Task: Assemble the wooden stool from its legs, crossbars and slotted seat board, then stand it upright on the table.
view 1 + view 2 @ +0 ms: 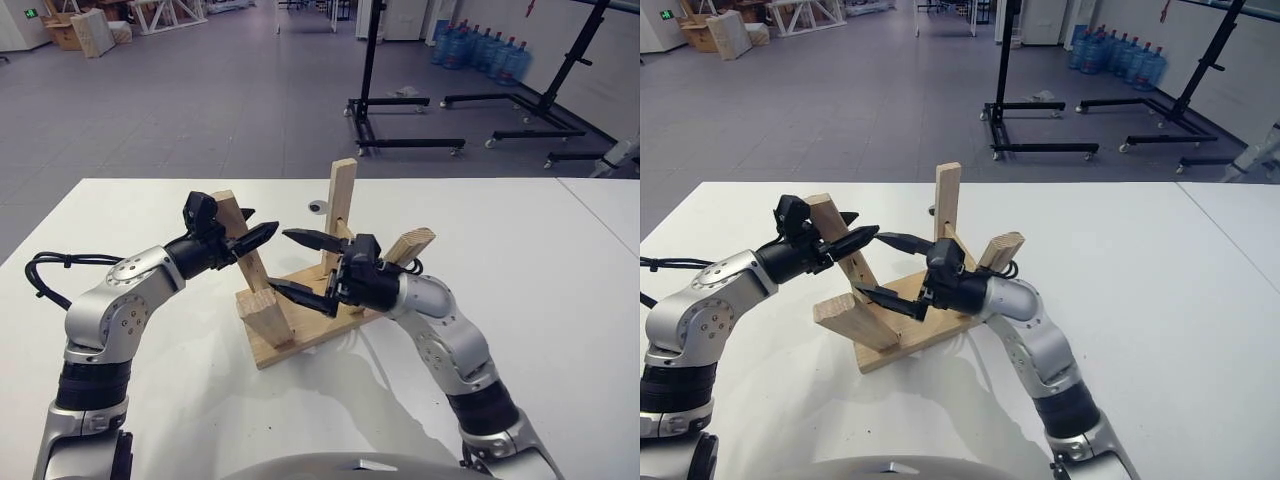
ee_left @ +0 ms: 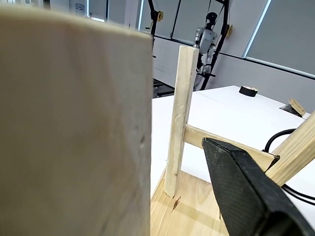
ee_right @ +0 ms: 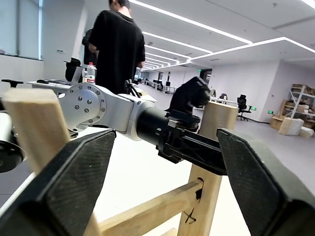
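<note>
On table (image 1: 560, 300), your left gripper (image 1: 258, 225) straddles outer leg (image 1: 228, 207), fingers spread; right gripper (image 1: 280, 260) gapes wide near crossbar (image 3: 147, 212).

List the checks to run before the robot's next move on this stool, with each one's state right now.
1. Seat board lies flat on the table, legs pointing up: ok.
2. Right gripper open and holding nothing: ok.
3. Left gripper has a firm hold on the left leg: not ok, it is open.
4. Crossbar meets the tall leg: ok.
5. Right-side leg stands straight: not ok, it leans.
6. Stool stands upright: not ok, it is upside down.
</note>
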